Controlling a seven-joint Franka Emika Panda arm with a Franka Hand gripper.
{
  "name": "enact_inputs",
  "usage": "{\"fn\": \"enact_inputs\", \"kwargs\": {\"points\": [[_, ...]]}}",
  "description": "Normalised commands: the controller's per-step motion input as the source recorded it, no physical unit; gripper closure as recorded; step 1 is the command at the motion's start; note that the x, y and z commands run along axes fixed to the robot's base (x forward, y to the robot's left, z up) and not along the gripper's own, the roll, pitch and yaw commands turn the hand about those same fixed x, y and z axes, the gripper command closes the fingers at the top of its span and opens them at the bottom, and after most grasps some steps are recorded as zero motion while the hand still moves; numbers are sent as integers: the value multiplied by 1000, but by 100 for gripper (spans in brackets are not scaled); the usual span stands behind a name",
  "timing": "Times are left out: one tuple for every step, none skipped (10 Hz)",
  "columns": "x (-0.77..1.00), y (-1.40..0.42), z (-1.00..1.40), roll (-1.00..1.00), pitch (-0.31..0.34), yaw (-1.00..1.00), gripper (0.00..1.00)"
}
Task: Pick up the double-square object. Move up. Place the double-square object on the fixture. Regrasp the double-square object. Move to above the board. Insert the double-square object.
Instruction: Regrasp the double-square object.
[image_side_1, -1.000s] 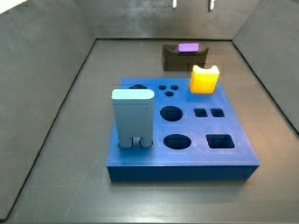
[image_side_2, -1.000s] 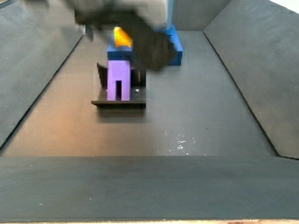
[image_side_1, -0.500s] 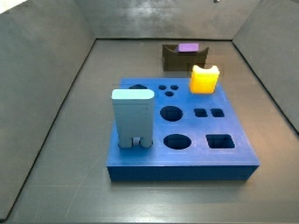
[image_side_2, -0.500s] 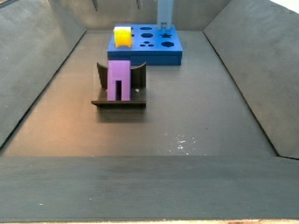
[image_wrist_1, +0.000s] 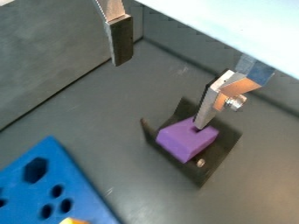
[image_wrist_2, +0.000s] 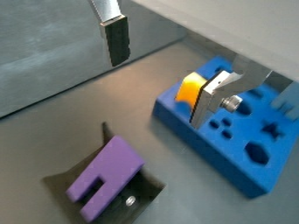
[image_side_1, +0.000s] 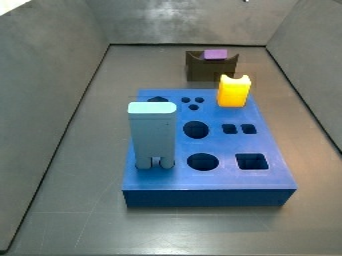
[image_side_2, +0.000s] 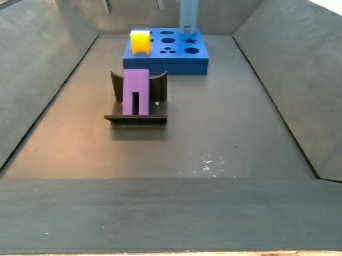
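Wrist views recorded the pincer (image_wrist_1: 163, 66) raised above the fixture (image_wrist_1: 208, 162), jaws spread wide and empty, its silver fingers (image_wrist_1: 118, 35) well apart. Double-square object (image_wrist_1: 187, 138): lavender, seated in the fixture's notch directly below the pincer, untouched; in a side view it (image_side_2: 136, 90) lay lengthwise in the cradle (image_side_2: 138, 117). Board (image_side_1: 207, 150): royal-blue slab on the grey floor, just beside the fixture (image_side_1: 201, 66). Light-blue block (image_side_1: 151, 135): upright on the board's left near corner. Yellow block (image_side_1: 234, 90): upright on the board's edge nearest the fixture.
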Motion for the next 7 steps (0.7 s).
{"fn": "enact_inputs", "kwargs": {"points": [[-15, -26, 6, 1000, 23, 31, 0], [-16, -23, 6, 1000, 23, 33, 0], [-15, -22, 8, 1000, 25, 34, 0], [-6, -20, 12, 1000, 31, 37, 0], [8, -25, 7, 1000, 35, 39, 0], [16, -26, -2, 1000, 39, 41, 0], [40, -27, -10, 1000, 51, 47, 0]]}}
